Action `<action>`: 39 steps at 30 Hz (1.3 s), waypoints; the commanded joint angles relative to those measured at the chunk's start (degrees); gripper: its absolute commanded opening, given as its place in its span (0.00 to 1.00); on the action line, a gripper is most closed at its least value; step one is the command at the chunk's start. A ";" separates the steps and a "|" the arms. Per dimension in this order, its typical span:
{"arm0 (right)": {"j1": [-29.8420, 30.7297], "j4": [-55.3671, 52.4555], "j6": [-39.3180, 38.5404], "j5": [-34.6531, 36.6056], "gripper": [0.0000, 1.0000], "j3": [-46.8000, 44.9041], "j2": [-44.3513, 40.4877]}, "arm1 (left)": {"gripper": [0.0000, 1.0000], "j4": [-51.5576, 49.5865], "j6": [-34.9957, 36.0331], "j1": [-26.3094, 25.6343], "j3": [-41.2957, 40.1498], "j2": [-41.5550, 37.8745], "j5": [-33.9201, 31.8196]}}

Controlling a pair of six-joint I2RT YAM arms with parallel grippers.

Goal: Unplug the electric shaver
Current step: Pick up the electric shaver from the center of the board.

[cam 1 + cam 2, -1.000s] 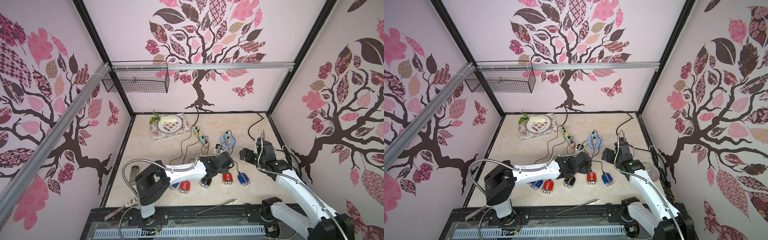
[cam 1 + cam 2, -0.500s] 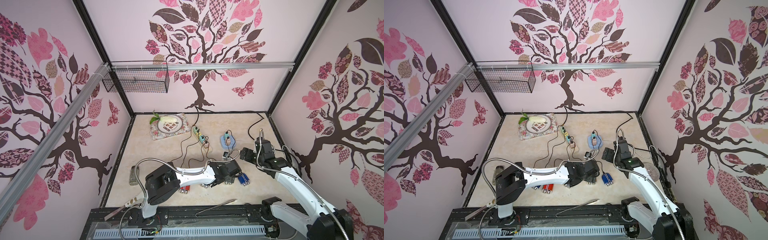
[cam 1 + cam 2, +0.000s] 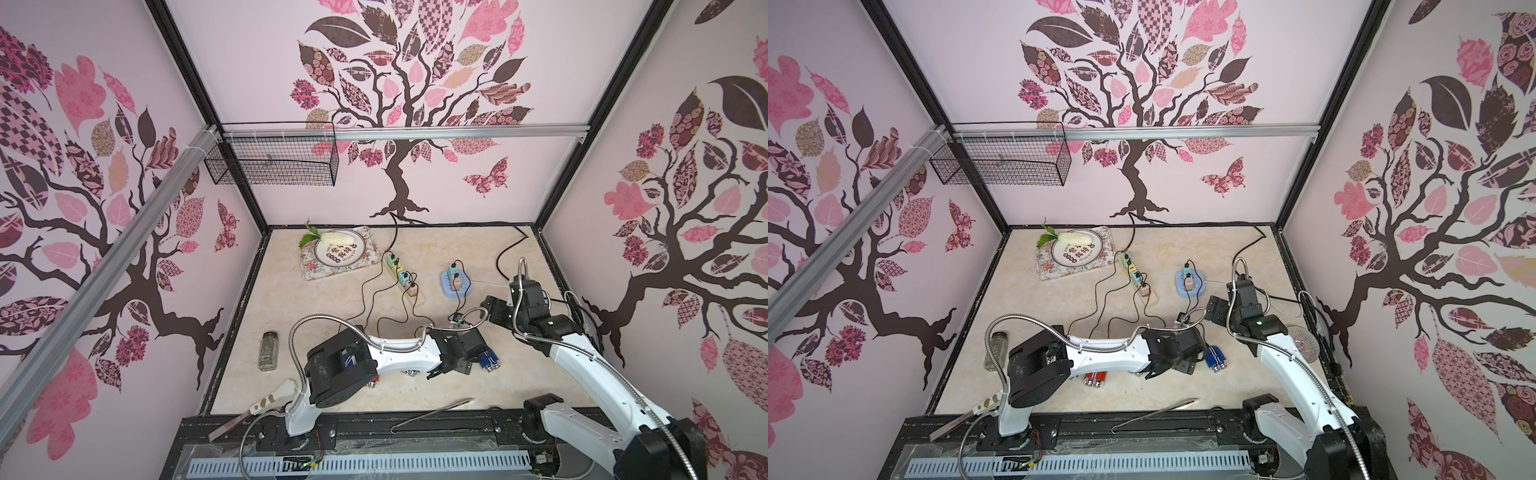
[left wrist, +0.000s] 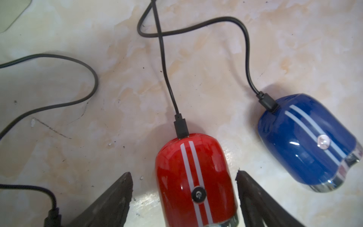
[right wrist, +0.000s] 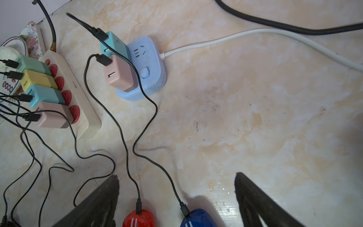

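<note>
A red electric shaver (image 4: 194, 176) with white stripes lies on the table, with a black cable plug (image 4: 181, 127) seated in its end. My left gripper (image 4: 183, 175) stands open astride it, with a gap at each finger. In both top views the left gripper (image 3: 455, 359) hides this shaver. Beside it lies a blue shaver (image 4: 306, 143) (image 3: 488, 359), also plugged in. My right gripper (image 5: 176, 175) hangs open and empty above the table, behind both shavers (image 5: 138, 219). In a top view the right gripper (image 3: 1217, 309) sits in front of the blue socket block.
Cables run back to a cream power strip (image 5: 78, 102) and a blue socket block (image 5: 155, 64), both holding coloured adapters. Another red shaver (image 3: 1096, 379) lies under the left arm. A glass jar (image 3: 268, 351), a floral tray (image 3: 365, 249), a knife (image 3: 266, 405) and tongs (image 3: 432, 413) are around.
My left gripper has moved right and down, from above the middle shavers to around the red one beside the blue one. The right gripper has barely shifted.
</note>
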 commanded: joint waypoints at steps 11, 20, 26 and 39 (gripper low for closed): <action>0.55 -0.46 -0.17 -0.91 0.94 2.28 -1.15 | 0.82 -9.98 3.16 -0.75 5.99 2.35 -6.37; 0.78 0.40 0.18 -1.69 0.92 1.60 -1.17 | 0.81 -12.01 5.61 -1.23 5.02 1.27 -9.96; 1.09 1.02 0.62 -1.94 0.86 0.77 -1.71 | 0.79 -11.39 7.22 -1.24 5.79 1.57 -9.26; 1.71 1.50 -0.26 -2.91 0.82 0.62 -0.21 | 0.74 -10.49 4.31 -1.20 5.95 3.61 -7.50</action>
